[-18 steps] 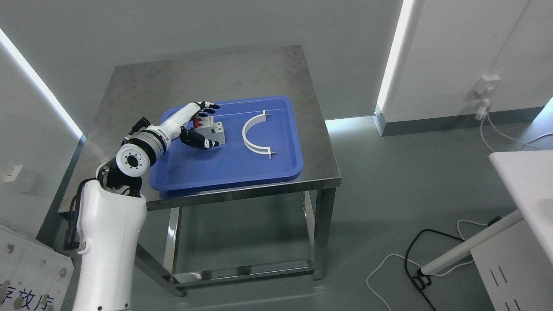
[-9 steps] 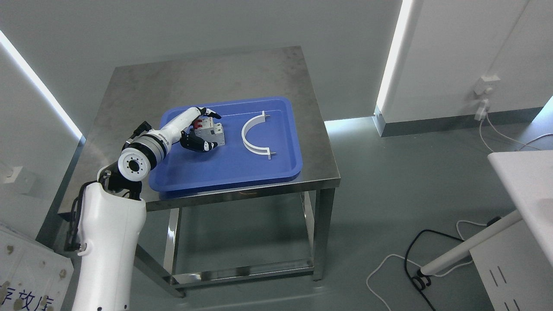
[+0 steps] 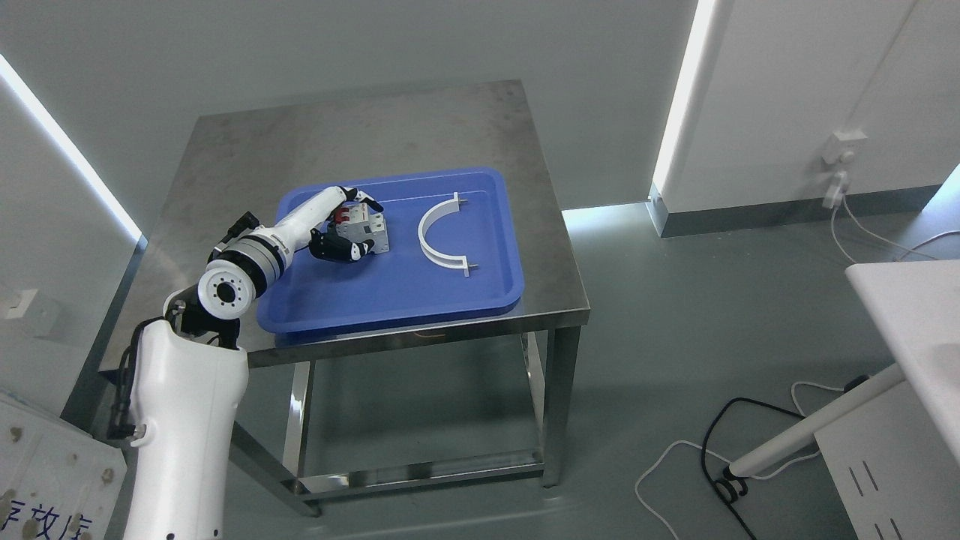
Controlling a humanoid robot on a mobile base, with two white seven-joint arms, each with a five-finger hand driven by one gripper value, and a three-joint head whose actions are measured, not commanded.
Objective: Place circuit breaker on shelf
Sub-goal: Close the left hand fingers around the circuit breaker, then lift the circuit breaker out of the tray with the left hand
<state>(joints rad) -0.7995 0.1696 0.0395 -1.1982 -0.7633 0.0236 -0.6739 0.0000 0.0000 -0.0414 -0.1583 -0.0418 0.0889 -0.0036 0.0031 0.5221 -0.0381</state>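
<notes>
One circuit breaker (image 3: pixel 369 231), grey-white with red switches on top, lying in the left half of the blue tray (image 3: pixel 390 289), toward its far edge. Wrapped by the left hand (image 3: pixel 341 229): dark thumb (image 3: pixel 346 251) curled against the near side, fingers hooked over the far side by the red switches, closed around the body rather than spread. Whether lifted clear of the tray floor or resting on it, impossible to tell from this angle. To the right, apart from the breaker and in the same tray, one white curved bracket (image 3: pixel 439 240), a half-ring with a small pin at each end, open side facing right. Nothing between breaker and bracket but bare blue tray. One tray only, sitting on the near part of one steel table (image 3: pixel 360 131), its front lip close to the table's near edge; the far half of the tabletop bare metal. Left arm rising from the lower left over the table's near-left corner. On the floor at the lower right, cables (image 3: pixel 705 450), black and white, looping beside a white slanted leg. At the right edge, a white surface (image 3: pixel 911 300). On the far wall, a socket (image 3: pixel 844 146) with a plug and lead hanging down.
</notes>
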